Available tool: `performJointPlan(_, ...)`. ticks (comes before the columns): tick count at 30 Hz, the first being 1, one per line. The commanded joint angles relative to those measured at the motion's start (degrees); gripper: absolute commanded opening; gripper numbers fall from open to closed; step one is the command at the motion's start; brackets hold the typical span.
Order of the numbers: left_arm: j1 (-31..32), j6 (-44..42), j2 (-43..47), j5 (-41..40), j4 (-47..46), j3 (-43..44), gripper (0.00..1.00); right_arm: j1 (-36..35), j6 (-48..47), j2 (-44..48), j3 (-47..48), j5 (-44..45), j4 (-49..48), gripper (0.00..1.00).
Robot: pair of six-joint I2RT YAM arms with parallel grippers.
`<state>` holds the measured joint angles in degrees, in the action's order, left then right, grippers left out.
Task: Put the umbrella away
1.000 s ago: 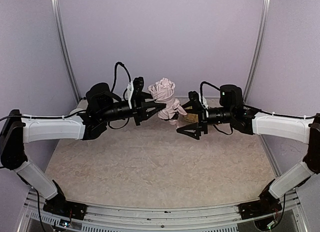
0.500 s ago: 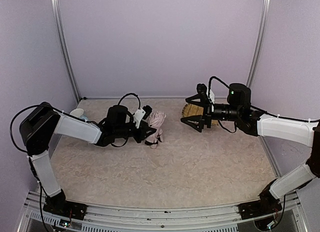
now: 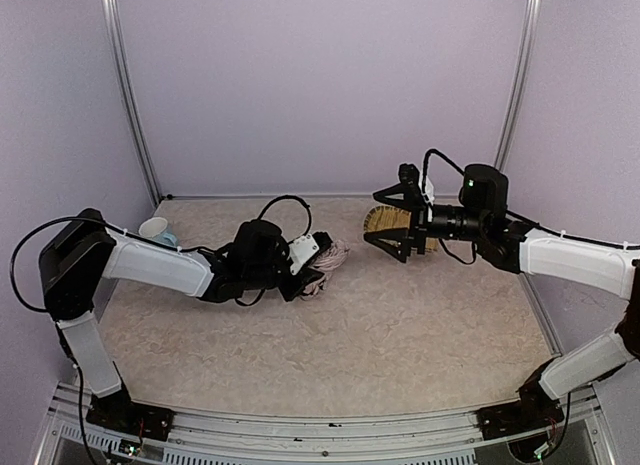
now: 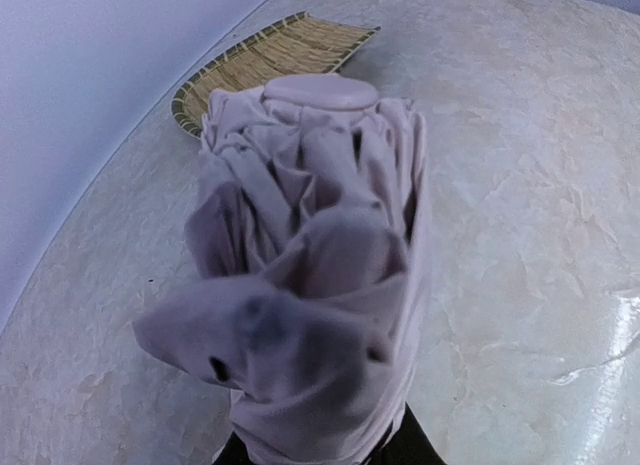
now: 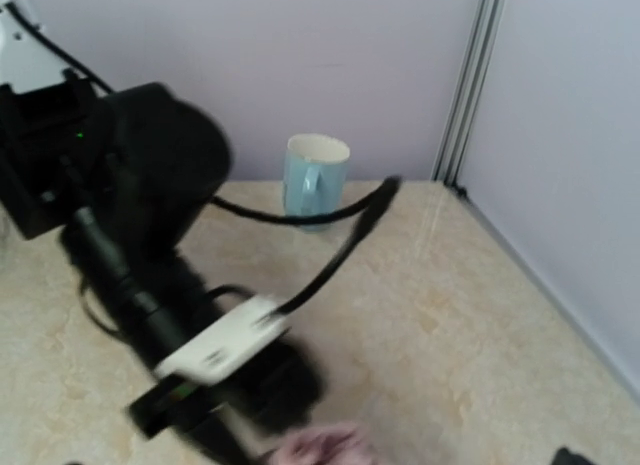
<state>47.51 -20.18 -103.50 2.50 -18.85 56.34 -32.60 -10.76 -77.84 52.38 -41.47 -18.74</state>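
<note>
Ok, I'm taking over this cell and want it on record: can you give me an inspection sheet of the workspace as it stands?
Surface: tabletop, beige, marbled.
Job's things: umbrella, folded, pink, low by the tabletop; contact unclear.
Clutter: woven tray at the back; pale blue mug far left.
Grippers: left gripper shut on the umbrella; right gripper open, empty, in front of the tray.
Cables: black cable loops above the left wrist; another at the right wrist.
Surroundings: lilac walls, metal posts.
</note>
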Motion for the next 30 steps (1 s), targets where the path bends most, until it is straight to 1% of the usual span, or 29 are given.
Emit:
performJointPlan(1,-0.02,-5.82,8.13,12.45,7.25,1.75,0.00,0.08,0.58,4.05,-0.16,-0.07,-0.53,1.00)
performJointPlan(2,-1.21,-3.79,9.12,16.87,7.04,2.18,0.00,0.08,0.40,4.48,0.01,0.99,0.11,1.00)
performJointPlan(3,-1.72,-1.92,10.16,17.42,5.26,1.66,0.00,0.12,0.32,4.99,0.13,2.91,0.75,1.00)
performJointPlan(4,-1.36,-2.07,11.56,15.28,2.67,-0.27,0.00,0.09,0.12,5.49,0.15,5.33,1.30,1.00)
performJointPlan(5,-0.34,-4.12,12.77,11.07,-0.01,-2.42,0.00,0.08,-0.56,6.33,-0.01,7.08,1.87,1.00)
performJointPlan(7,3.21,-11.05,14.18,-0.55,-4.81,-5.94,0.00,0.08,-2.16,7.52,-0.64,7.75,2.56,1.00)
performJointPlan(10,7.13,-21.07,10.53,-16.50,-8.95,-6.45,0.00,0.13,-2.35,8.10,-0.55,8.07,3.42,1.00)
performJointPlan(12,8.54,-25.07,4.85,-26.58,-6.84,-2.54,0.00,0.11,-2.10,7.83,-0.15,9.26,4.09,1.00)
performJointPlan(15,9.78,-26.67,-5.56,-40.87,-0.99,5.96,0.00,0.11,-1.95,7.29,0.05,9.40,4.55,1.00)
performJointPlan(18,10.88,-28.44,-13.20,-47.24,0.81,10.06,0.00,0.11,-1.58,7.13,-0.26,7.79,4.04,1.00)
performJointPlan(20,11.91,-28.12,-16.28,-47.80,3.53,12.28,0.00,0.17,-1.60,7.33,-0.56,7.25,3.59,1.00)
performJointPlan(21,12.65,-27.49,-17.42,-47.06,5.69,13.24,0.02,0.16,-1.67,7.29,-0.61,7.18,3.62,1.00)
performJointPlan(23,13.92,-25.65,-19.51,-44.53,10.43,14.93,0.10,0.17,-1.88,7.03,-0.59,7.29,3.87,1.00)
performJointPlan(26,15.46,-21.50,-21.93,-37.13,20.55,17.39,0.29,0.17,-1.95,6.67,-0.46,7.37,4.02,1.00)
performJointPlan(27,15.90,-20.26,-21.92,-34.23,23.69,17.70,0.37,0.17,-1.83,6.65,-0.51,7.38,4.06,1.00)
performJointPlan(30,16.51,-17.33,-19.81,-24.76,29.37,16.34,0.56,0.16,-1.98,6.65,-0.65,7.54,3.90,1.00)
